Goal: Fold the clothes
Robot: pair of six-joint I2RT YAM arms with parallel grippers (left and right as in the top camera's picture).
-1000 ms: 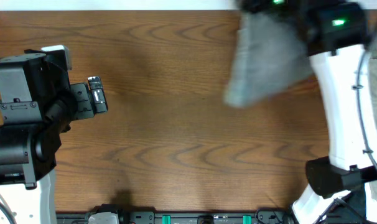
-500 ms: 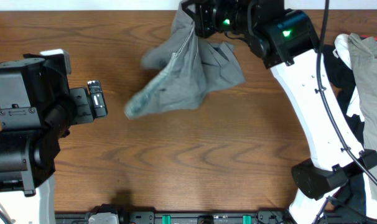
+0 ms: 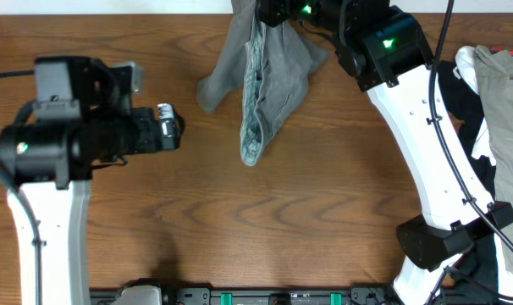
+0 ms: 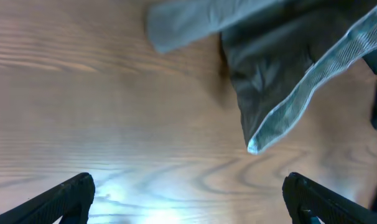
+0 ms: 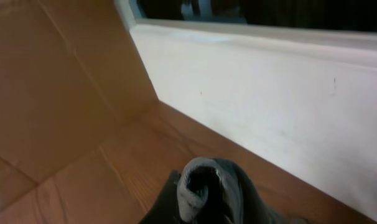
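Where the shorts (image 3: 269, 72) hang: at the far middle of the table (image 3: 239, 229), dangling in a loose bunch from the right claw. Whether the lowest folds rest on the wood or hang just above it cannot be told.
Waistband lining (image 3: 250, 127): a pale speckled strip turned outward, running down the hanging cloth to its lowest corner.
Right claw (image 3: 267, 10): pinched fully closed on a wad of the shorts at the top edge of the overhead view. Its wrist view shows grey cloth gathered up between the fingers.
Left claw (image 3: 168, 131): jaws spread as wide as they go, holding and touching nothing, near the shorts on their left side and pointed at them. In its wrist view the fingertips (image 4: 73, 190) frame bare wood, with the lining corner ahead.
Step in hand: by my judgement, presenting the shorts for laying out; no fold is made yet.
Next move calls for: lowering the cloth and spreading it flat, with the left claw probably taking a free corner, so the waistband can be drawn straight.
Other garments (image 3: 502, 76): piled at the right edge, well apart from the shorts.
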